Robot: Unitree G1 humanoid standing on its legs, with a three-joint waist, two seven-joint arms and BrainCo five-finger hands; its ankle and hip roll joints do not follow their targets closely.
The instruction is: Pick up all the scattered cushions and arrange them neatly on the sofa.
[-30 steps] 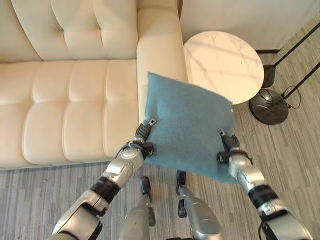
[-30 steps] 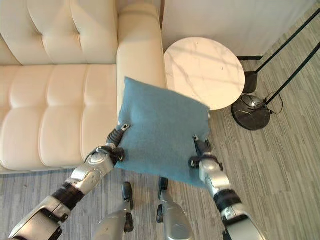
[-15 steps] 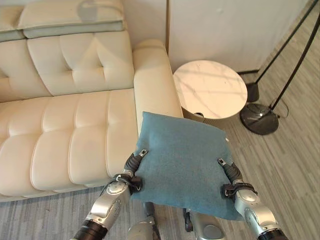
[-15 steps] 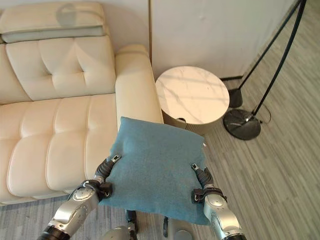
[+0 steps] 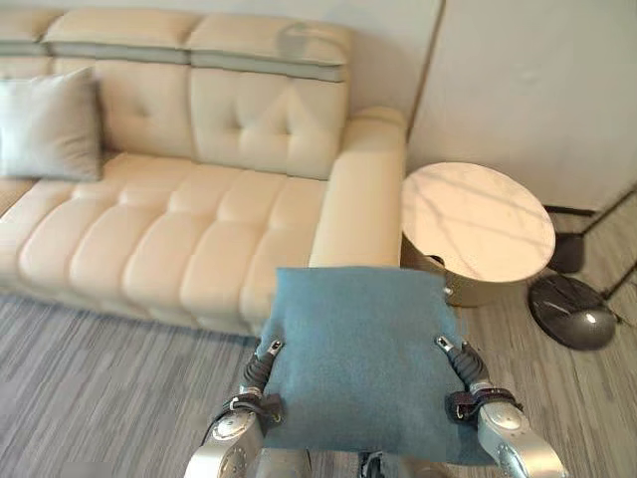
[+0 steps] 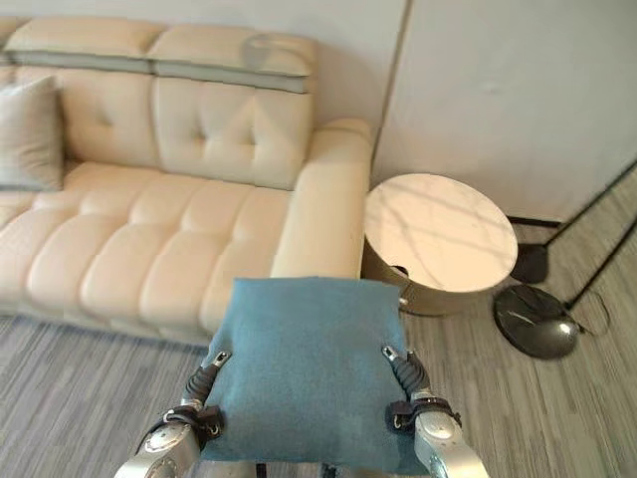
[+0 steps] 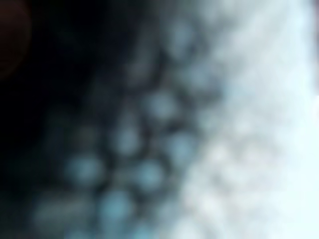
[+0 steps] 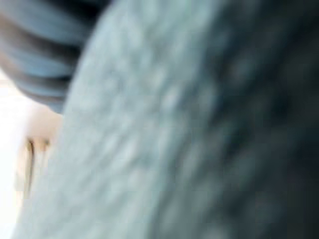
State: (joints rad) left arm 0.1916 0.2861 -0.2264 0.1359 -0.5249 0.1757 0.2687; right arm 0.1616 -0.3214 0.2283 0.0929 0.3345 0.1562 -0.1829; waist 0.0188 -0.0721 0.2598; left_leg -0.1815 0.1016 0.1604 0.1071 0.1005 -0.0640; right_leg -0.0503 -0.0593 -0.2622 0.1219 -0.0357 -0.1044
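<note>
- Since the earlier frames the robot's view had swung up and left, bringing more seat and a grey pillow into sight; the grip on the blue cushion (image 5: 360, 358) looked unchanged.
- Nearest: the left hand (image 5: 251, 393) and right hand (image 5: 470, 383) pinched opposite side edges of the cushion, a thumb lying on top of the cloth at each side and the other fingers hidden beneath. The two-sided hold probably kept the soft pad spread and level for carrying.
- Cushion: square, teal-blue, felt-like nap, plump, with no creases visible; it was held in the air above the striped grey floor (image 5: 90, 378), in front of the sofa's armrest (image 5: 358, 204) and not yet on the seat.
- Middle distance: the cream tufted sofa (image 5: 169, 229); just beside its armrest stood a round marble side table (image 5: 476, 221).
- Farther off: the grey pillow (image 5: 48, 127) leaned upright against the sofa back.
- Far right: a dark lamp base (image 5: 575, 311) sat on the floor.
</note>
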